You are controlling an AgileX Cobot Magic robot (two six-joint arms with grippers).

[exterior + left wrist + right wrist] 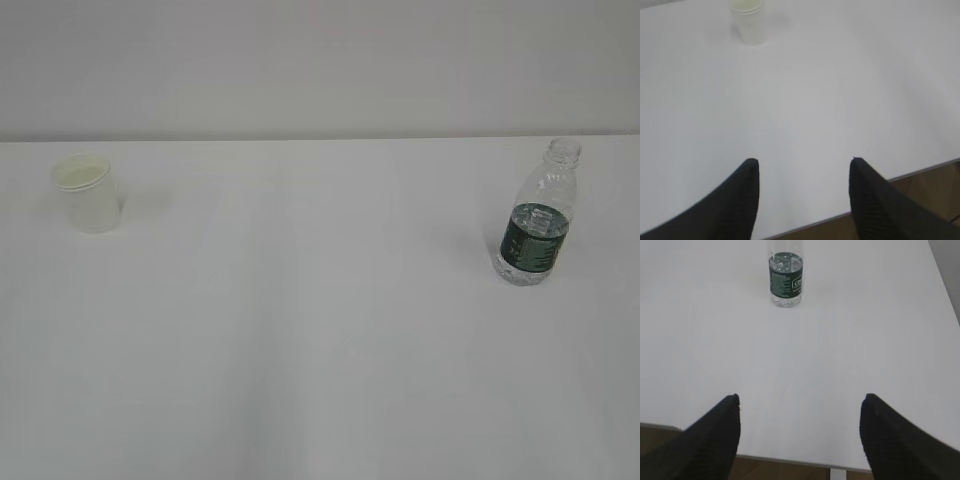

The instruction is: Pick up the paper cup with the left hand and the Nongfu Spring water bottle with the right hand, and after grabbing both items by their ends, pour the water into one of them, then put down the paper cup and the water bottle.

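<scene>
Nothing grasped yet; pouring and putting down remain.
Fingers of left hand (802, 200) and right hand (800, 437) are spread, empty, at the near desk (320, 350) edge; paper cup (88, 193) and Nongfu Spring water bottle (538, 215) are left standing.

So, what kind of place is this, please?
Probably a lab test bench, not a home: a bare white table, a plain blank wall, and only a paper cup and a water bottle set out.

We see a plain white worktop (320, 350) under soft, even light. Behind it stands a bare pale wall (320, 60). Brown wooden floor (920, 200) shows past its near edge.
</scene>
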